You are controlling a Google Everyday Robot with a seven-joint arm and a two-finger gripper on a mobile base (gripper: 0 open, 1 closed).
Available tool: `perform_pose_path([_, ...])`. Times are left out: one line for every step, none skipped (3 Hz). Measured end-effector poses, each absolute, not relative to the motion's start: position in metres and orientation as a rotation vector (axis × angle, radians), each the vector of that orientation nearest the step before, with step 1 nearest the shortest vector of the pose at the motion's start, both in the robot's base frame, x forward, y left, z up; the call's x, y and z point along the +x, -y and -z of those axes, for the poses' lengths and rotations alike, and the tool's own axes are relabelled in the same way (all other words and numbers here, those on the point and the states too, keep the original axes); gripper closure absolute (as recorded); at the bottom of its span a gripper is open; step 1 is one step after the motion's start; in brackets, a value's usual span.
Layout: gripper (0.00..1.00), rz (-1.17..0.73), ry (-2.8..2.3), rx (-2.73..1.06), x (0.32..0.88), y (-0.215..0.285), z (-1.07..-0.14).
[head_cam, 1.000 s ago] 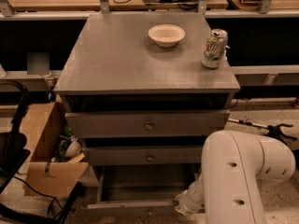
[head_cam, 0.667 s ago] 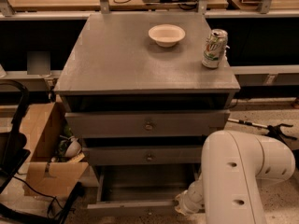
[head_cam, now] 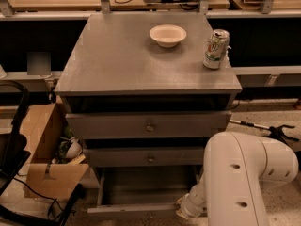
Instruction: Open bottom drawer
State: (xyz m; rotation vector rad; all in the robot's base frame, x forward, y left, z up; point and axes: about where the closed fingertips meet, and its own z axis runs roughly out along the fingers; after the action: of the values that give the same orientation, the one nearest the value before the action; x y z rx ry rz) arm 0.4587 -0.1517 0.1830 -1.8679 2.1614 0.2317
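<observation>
Though only one camera view covers the scene, it is enough to place me. My arm (head_cam: 244, 178) fills the lower right corner, and my pincer (head_cam: 182, 213) sits low at the end of it, near the floor. It is just beside the bottom drawer (head_cam: 127, 212), at the right end of its front panel. My own wrist hides the tip, so I cannot tell whether the pincer is spread, pressed together or pinching anything. Nor can I tell whether it touches the panel. The bottom drawer is the lowest of three in the grey cabinet (head_cam: 141, 60). It stands well out from the frame, with its dark inside open to view beneath the middle drawer (head_cam: 117, 157). The middle drawer and the top drawer (head_cam: 108, 125) both look pushed in, each with a small round knob at centre. I cannot make out a knob on the bottom front. On the cabinet top a white bowl (head_cam: 168, 35) and a drink can (head_cam: 216, 49) stand well apart from my work, and a cardboard box (head_cam: 44, 149) sits on the floor to the left. I judge the pull to be in its last part, or done. If any travel is left, the next move calls for a straight, level draw toward me. After that I would need to let go cleanly and back away without nudging the panel shut.
</observation>
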Motion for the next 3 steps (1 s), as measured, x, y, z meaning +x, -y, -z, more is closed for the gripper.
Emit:
perform_pose_path([0.81, -0.232, -2.161, -1.868, 0.4587, 0.1517, -0.1834])
perform_pose_path([0.50, -0.232, -2.161, -1.868, 0.4587, 0.1517, -0.1833])
perform_pose_path([0.27, -0.232, -2.161, -1.868, 0.4586, 0.1516, -0.1833])
